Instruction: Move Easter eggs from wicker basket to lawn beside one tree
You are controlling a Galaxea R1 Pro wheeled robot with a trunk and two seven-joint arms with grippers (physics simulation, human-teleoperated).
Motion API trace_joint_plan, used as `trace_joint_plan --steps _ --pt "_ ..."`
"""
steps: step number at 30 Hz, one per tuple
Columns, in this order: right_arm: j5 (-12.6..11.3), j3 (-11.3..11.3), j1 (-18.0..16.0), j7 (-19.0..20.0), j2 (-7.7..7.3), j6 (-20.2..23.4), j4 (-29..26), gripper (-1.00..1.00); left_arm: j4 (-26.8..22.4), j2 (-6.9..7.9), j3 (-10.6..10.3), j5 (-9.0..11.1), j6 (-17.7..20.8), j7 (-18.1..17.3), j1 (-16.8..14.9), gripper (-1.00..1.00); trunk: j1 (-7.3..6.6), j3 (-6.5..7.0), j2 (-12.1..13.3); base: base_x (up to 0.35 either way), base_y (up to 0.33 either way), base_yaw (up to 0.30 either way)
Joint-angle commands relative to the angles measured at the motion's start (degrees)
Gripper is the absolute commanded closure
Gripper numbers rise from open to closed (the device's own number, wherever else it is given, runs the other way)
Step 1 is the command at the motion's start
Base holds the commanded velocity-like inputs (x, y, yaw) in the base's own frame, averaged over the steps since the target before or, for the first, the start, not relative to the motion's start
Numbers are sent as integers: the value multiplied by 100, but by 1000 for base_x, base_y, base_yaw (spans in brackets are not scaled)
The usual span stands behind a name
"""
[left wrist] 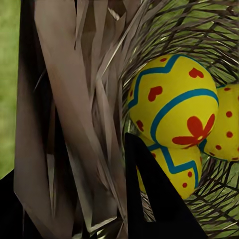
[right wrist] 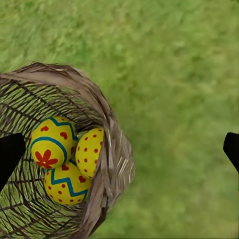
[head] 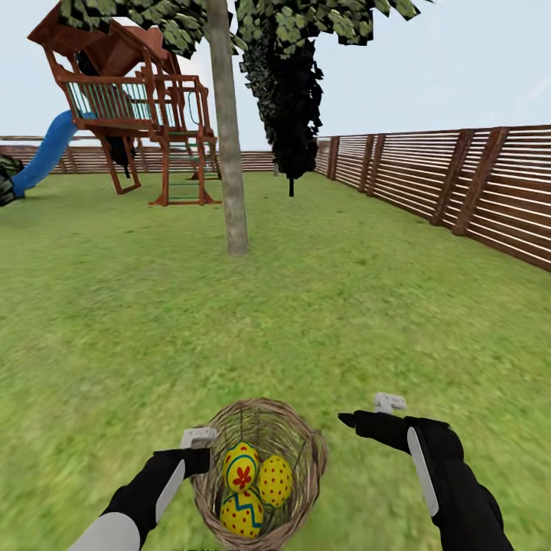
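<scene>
The wicker basket [head: 312, 453] hangs above the lawn [head: 321, 321] just in front of me. All three Easter eggs lie inside it: a flower one [head: 240, 465], a dotted one [head: 275, 480] and a zigzag one [head: 242, 514]. My left gripper [head: 203, 458] is shut on the basket's near-left rim [left wrist: 64, 74], with one finger [left wrist: 149, 199] inside beside the flower egg [left wrist: 174, 99]. To the right of the basket, above grass, my right gripper [head: 358, 421] hangs open and holds nothing. Its wrist view looks down on the basket [right wrist: 117, 154] and the eggs [right wrist: 67, 154].
A tree with a straight grey-brown trunk [head: 229, 153] rises a few metres ahead. Farther back is a dark narrow tree [head: 292, 99]. A slat fence [head: 459, 184] runs along the right and the back. The wooden play tower [head: 138, 99] and blue slide [head: 42, 153] stand far left.
</scene>
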Motion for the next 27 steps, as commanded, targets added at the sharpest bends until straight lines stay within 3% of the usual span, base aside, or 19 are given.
trace_joint_plan --steps 1,2,3,4,5,6,8,10,12,25,27 --pt "15 -23 -3 -57 5 -2 23 -100 -9 -4 17 51 31 -4 -8 100 -23 13 39 0 0 296" --pt "13 -24 -3 -224 5 -139 78 -100 -9 -4 17 54 31 -4 -8 100 -45 31 79 0 0 296" --pt "10 -32 -3 -1027 -9 -811 461 -100 -9 -10 15 57 31 -7 -3 100 -67 49 119 0 0 296" --pt "10 -33 -4 -1486 -23 -1192 738 -100 -9 -9 15 58 31 -10 -4 100 -89 67 159 0 0 296" --pt "1 -33 -4 -1870 -65 -1565 1029 -100 -9 -2 16 56 31 -10 -4 100 -111 85 199 0 0 296" --pt "-2 -34 -4 -2015 -81 -1759 1228 -100 -9 2 17 55 31 -11 -4 100 -133 103 239 0 0 296" --pt "9 -34 -3 -2111 -126 -1900 1664 -100 -9 -2 17 55 31 -11 -8 100 -177 139 320 0 0 269" --pt "6 -34 -3 -2119 -301 -2048 2160 -100 -9 -4 17 57 31 -7 -8 100 -221 175 400 0 0 52" --pt "33 -21 -3 -2123 -374 -2190 2688 -100 -9 7 17 59 31 -8 -6 100 -265 211 480 0 0 5" --pt "58 28 -3 -2116 -341 -2227 2888 -100 3 15 26 55 22 -2 -5 100 -550 444 1001 273 0 0" --pt "50 30 -3 -2116 -354 -2410 3275 -100 10 14 26 59 22 -4 -7 100 -594 480 1082 331 0 0"
